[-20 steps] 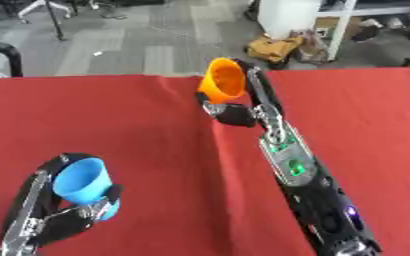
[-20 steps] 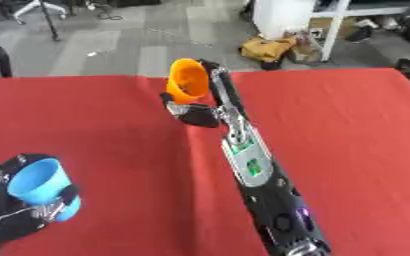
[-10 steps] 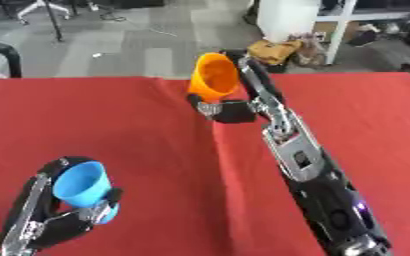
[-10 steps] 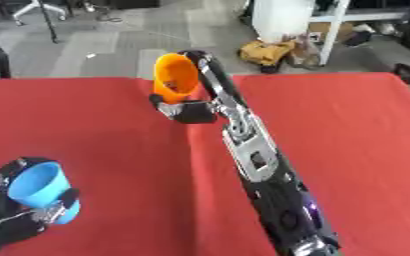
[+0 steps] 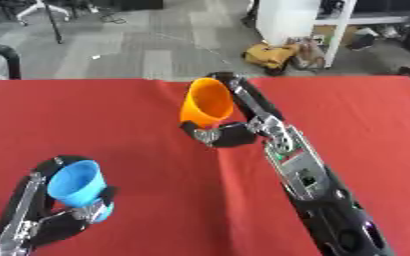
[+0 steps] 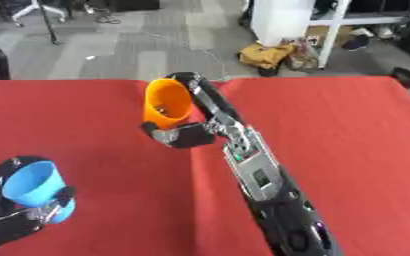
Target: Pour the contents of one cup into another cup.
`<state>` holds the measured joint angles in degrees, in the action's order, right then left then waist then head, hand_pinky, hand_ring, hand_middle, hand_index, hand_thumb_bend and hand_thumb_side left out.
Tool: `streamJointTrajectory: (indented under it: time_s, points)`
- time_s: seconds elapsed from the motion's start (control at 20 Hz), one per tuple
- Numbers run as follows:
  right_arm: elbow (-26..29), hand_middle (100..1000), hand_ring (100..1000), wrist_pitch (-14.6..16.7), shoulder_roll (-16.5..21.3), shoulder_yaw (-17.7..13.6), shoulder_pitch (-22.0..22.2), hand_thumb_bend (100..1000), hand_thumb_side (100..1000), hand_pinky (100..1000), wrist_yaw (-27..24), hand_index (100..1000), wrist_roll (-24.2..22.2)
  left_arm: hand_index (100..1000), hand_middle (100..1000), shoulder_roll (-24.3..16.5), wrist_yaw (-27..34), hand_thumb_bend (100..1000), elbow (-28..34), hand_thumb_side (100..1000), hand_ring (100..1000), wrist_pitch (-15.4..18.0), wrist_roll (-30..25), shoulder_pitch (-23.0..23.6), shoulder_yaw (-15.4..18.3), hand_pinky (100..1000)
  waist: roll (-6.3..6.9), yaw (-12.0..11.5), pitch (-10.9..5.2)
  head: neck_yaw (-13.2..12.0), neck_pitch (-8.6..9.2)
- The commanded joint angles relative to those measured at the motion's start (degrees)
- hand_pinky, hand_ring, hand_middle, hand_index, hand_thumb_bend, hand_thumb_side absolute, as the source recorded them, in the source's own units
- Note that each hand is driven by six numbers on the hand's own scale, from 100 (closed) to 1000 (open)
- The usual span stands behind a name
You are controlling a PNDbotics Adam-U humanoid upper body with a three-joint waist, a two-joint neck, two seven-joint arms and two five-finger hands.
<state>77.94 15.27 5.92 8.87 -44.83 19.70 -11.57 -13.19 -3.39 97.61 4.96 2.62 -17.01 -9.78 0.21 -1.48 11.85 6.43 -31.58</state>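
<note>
The right hand (image 6: 191,131) reaches in from the 5 o'clock corner up to mid-table, its fingers and thumb curled round an orange cup (image 6: 167,108), which sits just above the centre of the red table (image 5: 138,135). The cup is tilted, its mouth turned toward the camera and slightly toward 1 o'clock, and something small and dark shows inside it in the right eye view, too small to make out. The long black-and-silver forearm (image 5: 309,180) runs from the cup down toward 5 o'clock. At 7 o'clock, near the lower corner, the left hand (image 5: 42,220) has its fingers wrapped round a blue cup (image 5: 75,185), which stands roughly upright with its open mouth up and leaning a little toward 11 o'clock. The two cups are well apart, the orange one toward 1 o'clock from the blue one. Beyond the table's far edge, at 12 o'clock, lies grey floor with a yellow-brown bag (image 5: 274,55) beside a white cabinet (image 5: 287,20).
</note>
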Motion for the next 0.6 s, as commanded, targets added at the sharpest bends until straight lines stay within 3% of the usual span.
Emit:
streamJointTrajectory:
  time_s: [0.05,0.6]
  points:
    - [2.6,125,370,0.1,-0.5,1.0,-0.6,180,100,559,-1.8,195,-1.4,630,473,-1.5,-0.2,507,0.8,100,400,0.0,0.3,-1.4,0.6,397,0.06,0.1,-1.03,-0.2,0.65]
    - [4.9,131,376,0.0,-3.5,4.6,0.4,190,100,561,-5.6,199,-6.0,631,473,-2.6,0.0,509,-0.9,100,399,0.1,-0.3,-5.0,0.1,396,-0.06,0.3,-1.18,-0.2,0.91]
